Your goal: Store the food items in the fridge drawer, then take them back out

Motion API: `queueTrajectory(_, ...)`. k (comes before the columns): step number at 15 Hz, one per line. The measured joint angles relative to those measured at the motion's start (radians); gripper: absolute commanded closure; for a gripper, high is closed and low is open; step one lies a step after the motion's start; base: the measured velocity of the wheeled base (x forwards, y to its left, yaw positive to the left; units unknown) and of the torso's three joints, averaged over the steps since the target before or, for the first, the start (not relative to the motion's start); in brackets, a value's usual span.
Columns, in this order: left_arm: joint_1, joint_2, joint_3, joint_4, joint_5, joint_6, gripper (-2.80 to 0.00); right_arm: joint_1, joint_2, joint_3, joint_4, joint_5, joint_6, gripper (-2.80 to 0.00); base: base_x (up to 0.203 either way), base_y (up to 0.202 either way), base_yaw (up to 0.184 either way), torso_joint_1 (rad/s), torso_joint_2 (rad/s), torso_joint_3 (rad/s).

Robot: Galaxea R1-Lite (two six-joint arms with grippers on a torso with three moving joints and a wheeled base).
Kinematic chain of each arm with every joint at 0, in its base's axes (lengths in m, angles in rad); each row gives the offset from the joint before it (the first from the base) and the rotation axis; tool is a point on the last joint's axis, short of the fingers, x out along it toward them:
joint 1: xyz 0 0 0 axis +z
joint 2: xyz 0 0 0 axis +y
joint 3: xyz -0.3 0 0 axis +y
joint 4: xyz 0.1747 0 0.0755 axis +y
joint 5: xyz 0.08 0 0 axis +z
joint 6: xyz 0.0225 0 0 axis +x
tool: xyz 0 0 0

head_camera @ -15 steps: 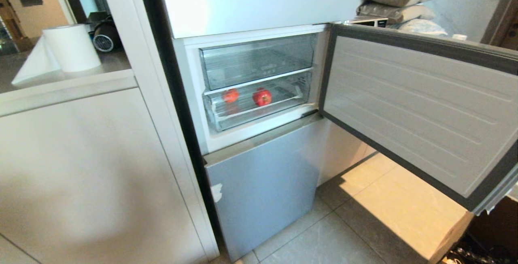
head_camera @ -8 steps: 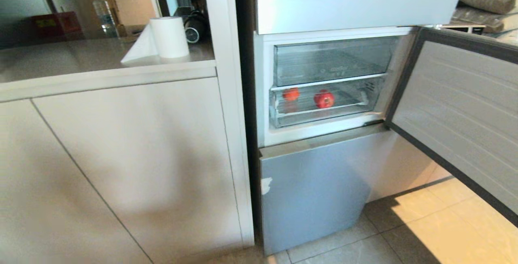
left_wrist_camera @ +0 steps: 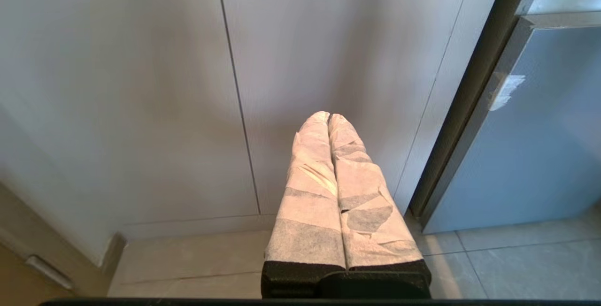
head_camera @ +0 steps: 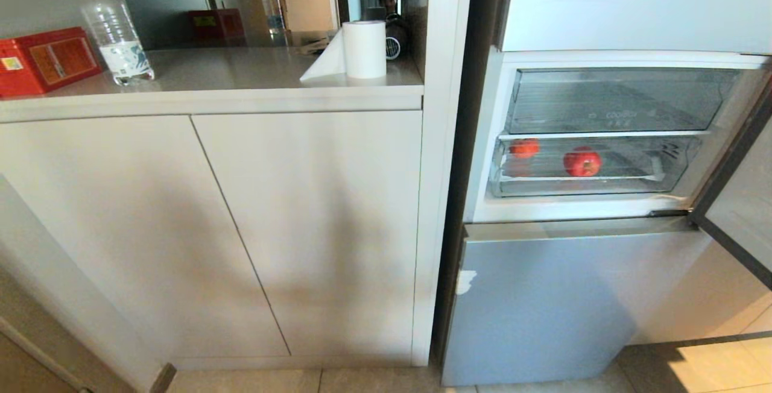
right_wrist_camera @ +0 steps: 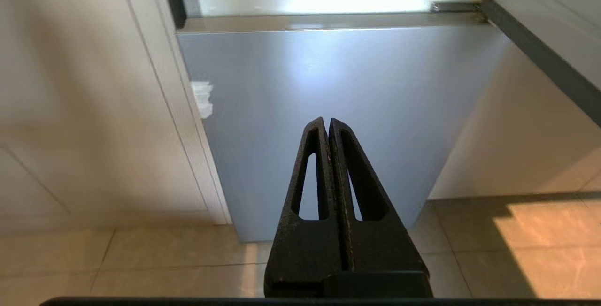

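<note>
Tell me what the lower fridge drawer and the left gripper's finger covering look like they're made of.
The fridge drawer looks like clear hard plastic, glossy: the red fruit shows straight through its front, and its lip catches highlights. The left gripper, shut, has fingers wrapped in what seems white fibrous tape or non-woven fabric, matte and wrinkled, with overlapping strips; the base is black.

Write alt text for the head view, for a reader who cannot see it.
An open fridge compartment holds two clear drawers; the lower drawer contains a round red fruit and a smaller red piece. Left of the fridge, a beige counter carries a paper towel roll, a water bottle and a red box.
</note>
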Motion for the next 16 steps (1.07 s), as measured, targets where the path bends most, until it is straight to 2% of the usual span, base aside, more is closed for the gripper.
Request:
queueTrajectory(3,0.0,0.0,0.0,0.0,0.0,0.0,0.0,0.001,0.029,-0.114,0.006,0.038,-0.059,0.0,0.0,0.0,0.0,0.0,0.0,0.0)
queueTrajectory(5,0.0,0.0,0.0,0.0,0.0,0.0,0.0,0.001,0.138,-0.209,0.006,0.076,-0.066,0.0,0.0,0.0,0.0,0.0,0.0,0.0)
queueTrajectory(7,0.0,0.0,0.0,0.0,0.0,0.0,0.0,0.004,0.316,-0.285,-0.033,0.111,-0.06,0.0,0.0,0.0,0.0,0.0,0.0,0.0)
queueTrajectory(10,0.0,0.0,0.0,0.0,0.0,0.0,0.0,0.008,0.666,-0.384,-0.179,0.159,-0.009,0.0,0.0,0.0,0.0,0.0,0.0,0.0)
queueTrajectory(11,0.0,0.0,0.0,0.0,0.0,0.0,0.0,0.008,0.799,-0.422,-0.24,0.169,0.014,-2.8,0.0,0.0,0.0,0.0,0.0,0.0)
queueTrajectory(16,0.0,0.0,0.0,0.0,0.0,0.0,0.0,0.031,1.401,-0.589,-0.572,0.18,0.081,-2.8,0.0,0.0,0.0,0.0,0.0,0.0)
